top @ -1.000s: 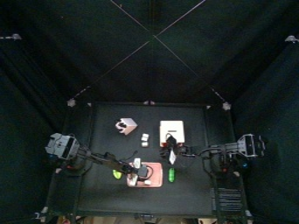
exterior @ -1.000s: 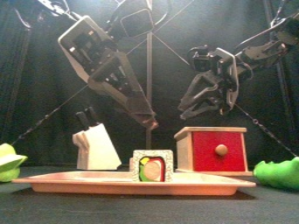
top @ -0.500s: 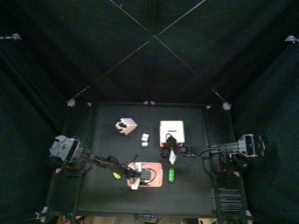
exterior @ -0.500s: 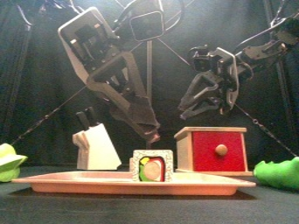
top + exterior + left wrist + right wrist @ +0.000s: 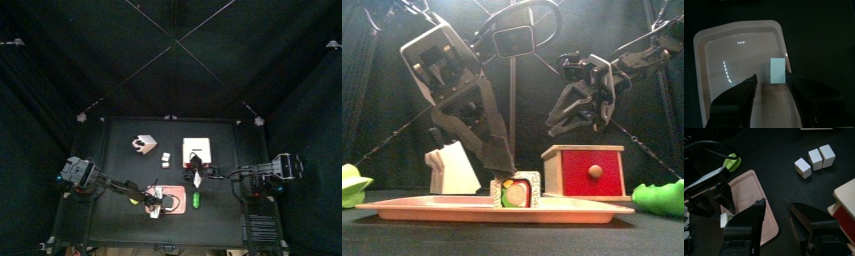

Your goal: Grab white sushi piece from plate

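Observation:
The white sushi piece [image 5: 777, 70] lies on the pink plate [image 5: 734, 70] near its edge. In the front view it [image 5: 517, 190] stands on the plate [image 5: 422, 208] with a coloured end face. My left gripper [image 5: 773, 79] is open and low over the plate, with one jaw on each side of the piece and not closed on it. In the front view its tips [image 5: 501, 170] hang just above the piece. In the top view it [image 5: 155, 198] covers the plate's left part [image 5: 174, 204]. My right gripper [image 5: 781, 213] is open and empty, held high behind the plate [image 5: 576, 115].
A red box with a cream top [image 5: 585, 170] stands behind the plate, and a white block [image 5: 453, 168] stands to its left. Green pieces lie at the left [image 5: 353, 185] and right [image 5: 660, 197]. Three small white blocks [image 5: 814, 159] lie farther back. The larger white block, a knife block, sits at the back left.
My left gripper has come down and forward toward the plate, and its jaws now straddle the white sushi piece. The right arm has not moved.

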Controlling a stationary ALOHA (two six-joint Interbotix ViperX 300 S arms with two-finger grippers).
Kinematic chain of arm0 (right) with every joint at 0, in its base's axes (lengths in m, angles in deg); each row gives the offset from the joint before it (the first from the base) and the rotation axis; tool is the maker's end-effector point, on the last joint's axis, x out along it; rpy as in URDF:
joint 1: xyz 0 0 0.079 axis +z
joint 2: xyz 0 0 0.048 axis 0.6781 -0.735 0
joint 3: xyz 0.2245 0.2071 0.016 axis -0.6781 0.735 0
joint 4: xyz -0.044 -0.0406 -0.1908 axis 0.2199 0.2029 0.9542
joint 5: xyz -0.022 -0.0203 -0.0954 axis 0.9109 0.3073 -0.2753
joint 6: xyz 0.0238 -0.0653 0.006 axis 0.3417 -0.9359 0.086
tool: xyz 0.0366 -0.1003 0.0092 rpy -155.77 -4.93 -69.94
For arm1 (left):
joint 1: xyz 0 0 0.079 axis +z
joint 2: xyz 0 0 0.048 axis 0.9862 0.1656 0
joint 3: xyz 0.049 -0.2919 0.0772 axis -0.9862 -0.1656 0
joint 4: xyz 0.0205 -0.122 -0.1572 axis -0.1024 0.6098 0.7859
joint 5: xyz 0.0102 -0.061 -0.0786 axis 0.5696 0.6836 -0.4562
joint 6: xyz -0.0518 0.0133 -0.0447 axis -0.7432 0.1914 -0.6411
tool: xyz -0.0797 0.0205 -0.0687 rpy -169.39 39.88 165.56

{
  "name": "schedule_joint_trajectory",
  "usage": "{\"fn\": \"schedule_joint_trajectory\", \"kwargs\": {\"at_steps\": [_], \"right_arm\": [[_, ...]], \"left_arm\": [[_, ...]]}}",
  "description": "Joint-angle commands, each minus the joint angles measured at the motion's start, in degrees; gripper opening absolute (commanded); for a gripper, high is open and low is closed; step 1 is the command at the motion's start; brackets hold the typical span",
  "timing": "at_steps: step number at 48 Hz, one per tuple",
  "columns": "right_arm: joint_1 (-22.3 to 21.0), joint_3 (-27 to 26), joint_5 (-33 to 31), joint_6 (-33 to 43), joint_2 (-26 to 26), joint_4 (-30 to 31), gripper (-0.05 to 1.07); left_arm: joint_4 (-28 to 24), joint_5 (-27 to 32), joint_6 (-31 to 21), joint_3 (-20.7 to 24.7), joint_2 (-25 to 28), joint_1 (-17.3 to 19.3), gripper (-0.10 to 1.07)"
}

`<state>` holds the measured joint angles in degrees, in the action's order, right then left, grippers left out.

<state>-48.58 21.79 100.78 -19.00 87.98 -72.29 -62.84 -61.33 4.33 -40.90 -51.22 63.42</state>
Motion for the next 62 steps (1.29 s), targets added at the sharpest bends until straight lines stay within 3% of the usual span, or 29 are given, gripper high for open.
{"fn": "schedule_joint_trajectory", "kwargs": {"at_steps": [1, 13, 33, 62], "right_arm": [[0.00, -0.97, 0.18, -0.09, 1.58, 0.00, 0.75], [0.00, -0.97, 0.18, -0.09, 1.58, 0.00, 0.75], [-0.09, -0.88, 0.18, -0.09, 1.58, 0.00, 0.75], [-0.09, -0.70, 0.18, 0.00, 1.58, 0.00, 0.75]], "left_arm": [[0.09, 0.70, 0.09, 1.93, -0.18, 0.09, 0.85], [-1.32, 2.29, 0.18, 3.43, 0.97, 0.44, 0.80], [-1.93, 2.55, 0.00, 3.78, 0.00, 0.44, 0.54], [-5.27, 11.43, -0.09, 4.04, -2.37, 1.67, 0.52]]}}
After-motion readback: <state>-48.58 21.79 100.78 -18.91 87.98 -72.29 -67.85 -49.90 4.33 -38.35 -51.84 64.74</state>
